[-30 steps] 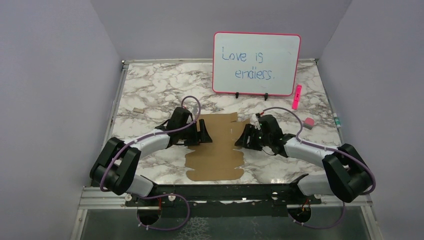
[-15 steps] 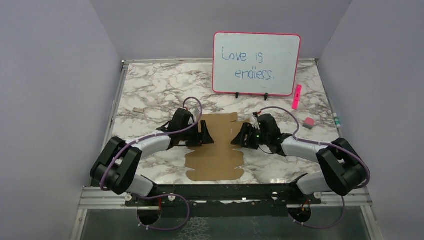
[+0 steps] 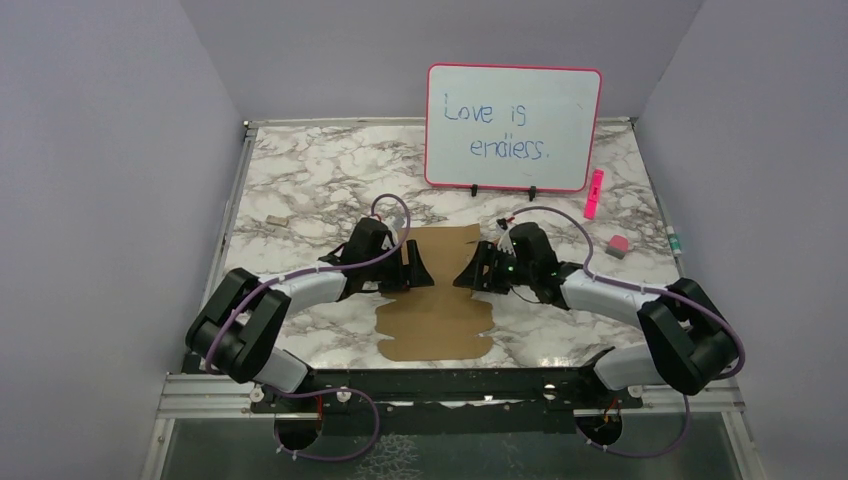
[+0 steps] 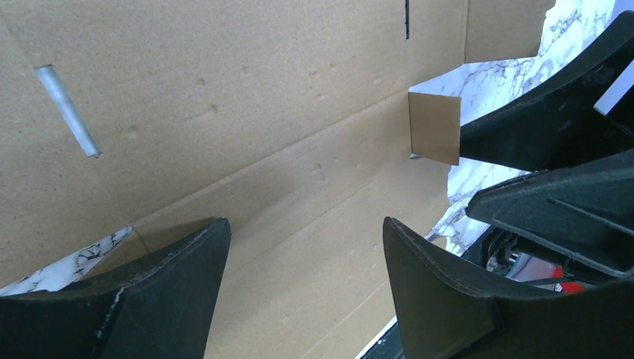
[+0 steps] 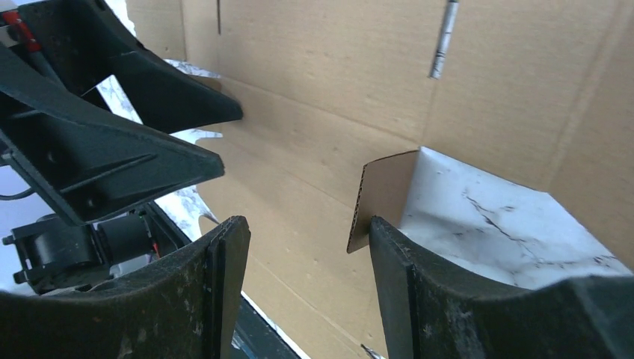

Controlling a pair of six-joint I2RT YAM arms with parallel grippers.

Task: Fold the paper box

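Observation:
The paper box [image 3: 437, 305] is a flat brown cardboard sheet with creases and slits, lying on the marble table between the two arms. My left gripper [image 3: 413, 268] hangs low over its left side, open, with only bare cardboard [image 4: 247, 149] between the fingers [image 4: 168, 288]. My right gripper [image 3: 468, 274] faces it from the right, also open. A small raised side flap [image 5: 383, 191] stands against the inner face of its right finger [image 5: 419, 284]. The same flap [image 4: 434, 127] shows in the left wrist view, just before the right gripper's fingers [image 4: 553, 127].
A whiteboard [image 3: 513, 127] with writing stands at the back. A pink marker [image 3: 593, 193], a small pink eraser [image 3: 617, 246] and a small green object [image 3: 674, 241] lie at the right. A tiny cardboard scrap [image 3: 276, 220] lies at the left.
Both grippers have moved inward toward each other over the sheet, the right one further. Their openings look unchanged.

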